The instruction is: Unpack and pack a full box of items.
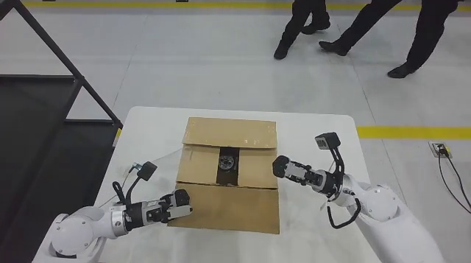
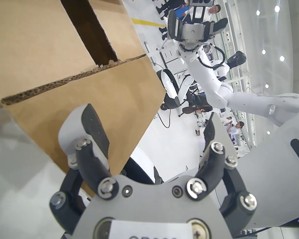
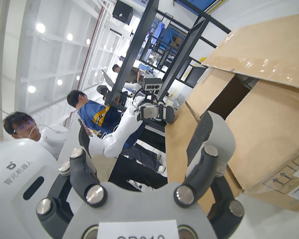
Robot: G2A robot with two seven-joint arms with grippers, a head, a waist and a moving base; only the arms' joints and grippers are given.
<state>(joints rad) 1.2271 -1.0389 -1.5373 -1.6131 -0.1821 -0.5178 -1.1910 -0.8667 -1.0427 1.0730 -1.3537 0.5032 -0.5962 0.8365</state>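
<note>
A brown cardboard box (image 1: 228, 186) stands in the middle of the white table, its top flaps almost flat with a dark gap (image 1: 228, 166) between them where a dark item shows inside. My left gripper (image 1: 182, 204) is open at the box's near left corner, one finger against the near flap (image 2: 94, 98). My right gripper (image 1: 281, 167) is open at the box's right side, level with the gap. In the right wrist view the open gripper (image 3: 144, 135) is beside the box. The left wrist view shows the open left gripper (image 2: 152, 125).
The white table (image 1: 316, 127) has bare room to the left and right of the box. A black metal frame (image 1: 59, 64) stands off the table's far left. A yellow floor line (image 1: 412, 132) runs past the right edge.
</note>
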